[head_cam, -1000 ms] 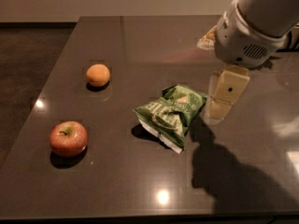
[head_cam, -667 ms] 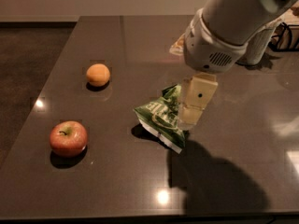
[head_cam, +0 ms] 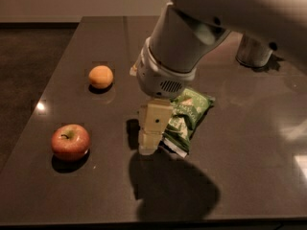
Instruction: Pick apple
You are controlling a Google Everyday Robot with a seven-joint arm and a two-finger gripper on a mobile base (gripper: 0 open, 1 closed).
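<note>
So here's what you've got: your apple [head_cam: 70, 142] is sitting on the bench [head_cam: 254, 143] toward the near-left corner, stem up, red with some yellowish patches. Nothing is touching it.

Your end effector [head_cam: 147, 147] is hanging over the middle of the bench, pointing down, well off to the right of the apple with a stretch of bare surface between them. It's seen side-on from this angle, but it's fully open. It isn't holding anything that shows.

Right beside it on its right there's a green snack bag [head_cam: 189, 113] lying flat. The end effector overlaps the bag's left edge in this view, but whether they actually touch is not clear.

Farther back on the left there's a smaller orange fruit [head_cam: 100, 76], well apart from the apple. Back right you've got a metal can [head_cam: 253, 51] standing upright, partly behind the arm [head_cam: 184, 37].
</note>
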